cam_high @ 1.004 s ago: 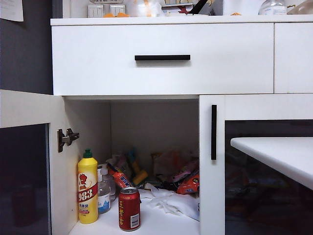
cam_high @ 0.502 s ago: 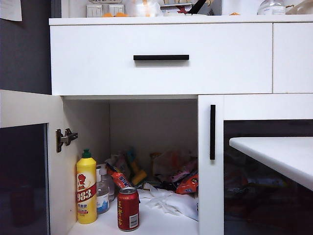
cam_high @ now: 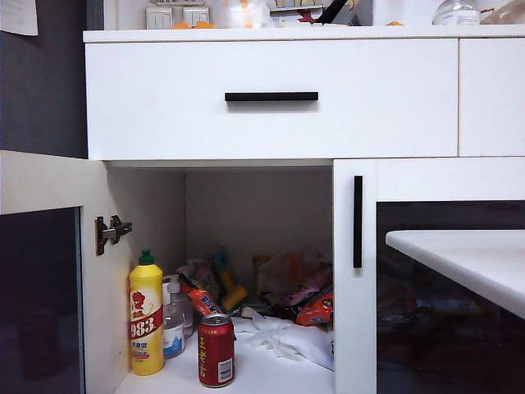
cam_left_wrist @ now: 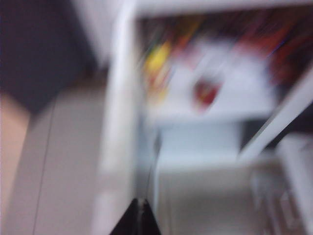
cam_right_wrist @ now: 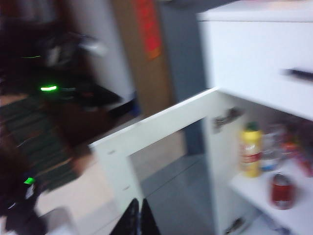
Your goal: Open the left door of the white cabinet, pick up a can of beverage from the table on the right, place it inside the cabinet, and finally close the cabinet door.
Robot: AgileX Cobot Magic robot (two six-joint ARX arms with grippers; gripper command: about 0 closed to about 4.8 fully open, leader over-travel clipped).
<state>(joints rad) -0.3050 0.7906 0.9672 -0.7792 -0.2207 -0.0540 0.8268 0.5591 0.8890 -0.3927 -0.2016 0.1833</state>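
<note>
Red can of beverage (cam_high: 216,350) sits unmoved on white cabinet (cam_high: 271,98) shelf, lower centre; left door (cam_high: 41,271) stays swung open. My left gripper (cam_left_wrist: 139,215) & right gripper (cam_right_wrist: 138,215) both clenched, empty. Only door-closing left, I reckon.

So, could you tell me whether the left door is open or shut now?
Open. The left door is swung out wide, baring its hinge, and the can stands upright on the shelf inside.
</note>
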